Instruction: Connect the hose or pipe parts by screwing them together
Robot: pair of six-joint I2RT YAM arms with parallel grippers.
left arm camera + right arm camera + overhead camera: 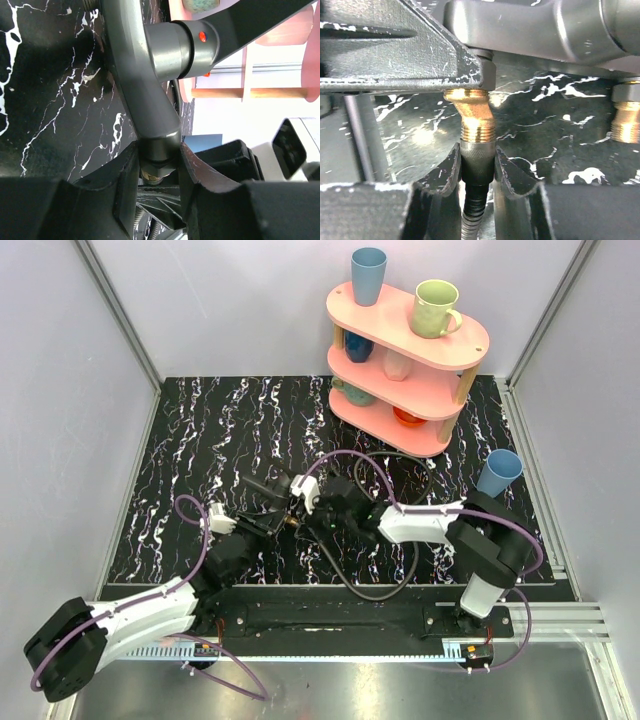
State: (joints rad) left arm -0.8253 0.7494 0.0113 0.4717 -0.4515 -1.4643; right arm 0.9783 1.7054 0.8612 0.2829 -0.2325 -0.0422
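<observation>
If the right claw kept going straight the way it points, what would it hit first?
The brass fitting. The right gripper is closed on the knurled hose end, and that fitting, jutting from the grey angular piece, lies directly ahead, apparently touching the hose end.

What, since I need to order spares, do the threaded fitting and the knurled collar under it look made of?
Threaded fitting: likely brass, golden and glossy, with cut threads. Knurled collar: dark grey metal, matt, finely cross-hatched; steel or coated, I cannot tell which.
</observation>
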